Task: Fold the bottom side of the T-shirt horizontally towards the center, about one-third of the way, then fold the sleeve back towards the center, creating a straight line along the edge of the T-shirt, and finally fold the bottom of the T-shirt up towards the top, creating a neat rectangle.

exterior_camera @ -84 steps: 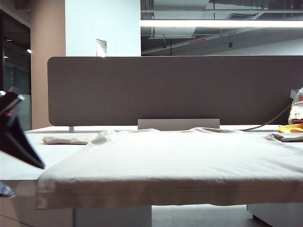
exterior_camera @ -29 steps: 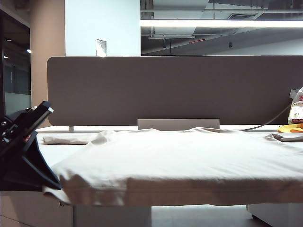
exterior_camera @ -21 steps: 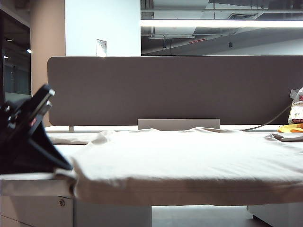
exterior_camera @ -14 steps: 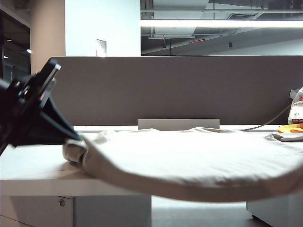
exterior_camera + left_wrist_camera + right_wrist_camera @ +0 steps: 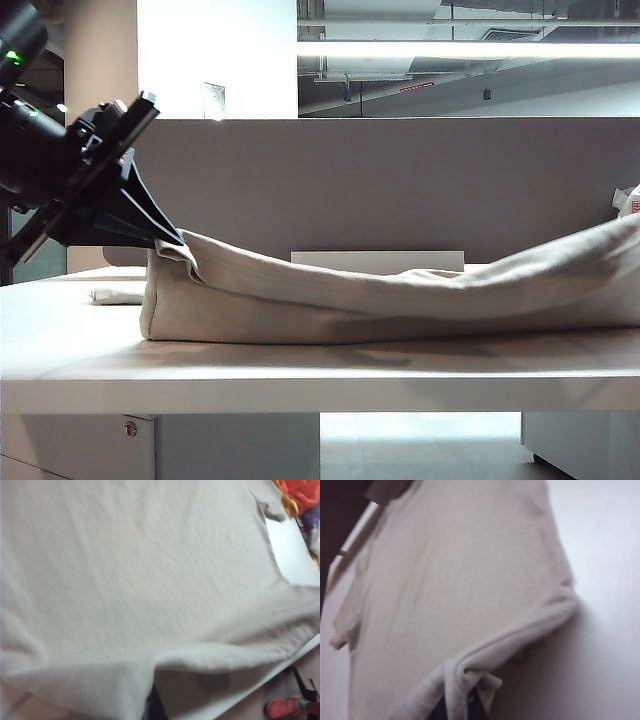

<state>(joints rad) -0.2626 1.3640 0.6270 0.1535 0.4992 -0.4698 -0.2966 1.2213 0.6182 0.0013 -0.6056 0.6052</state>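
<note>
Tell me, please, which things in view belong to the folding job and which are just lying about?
In use:
T-shirt, near edge lifted
left gripper, shut on its left corner
right gripper, shut on bunched cloth

Lying about:
grey partition
colourful packaging at the table's far corner

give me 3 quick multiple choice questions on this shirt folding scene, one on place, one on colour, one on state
1. Where is the left gripper in the exterior view?
A. left end of the T-shirt
B. middle
C. under the table

2. What colour is the T-shirt?
A. blue
B. pale beige
C. black

3. How is the near edge of the T-shirt?
A. flat on the table
B. hanging over the table front
C. lifted and carried over

Answers: 1 A, it pinches the cloth's left corner; 2 B, plain off-white in all views; 3 C, both shut grippers, the right gripper too, hold it raised.
</note>
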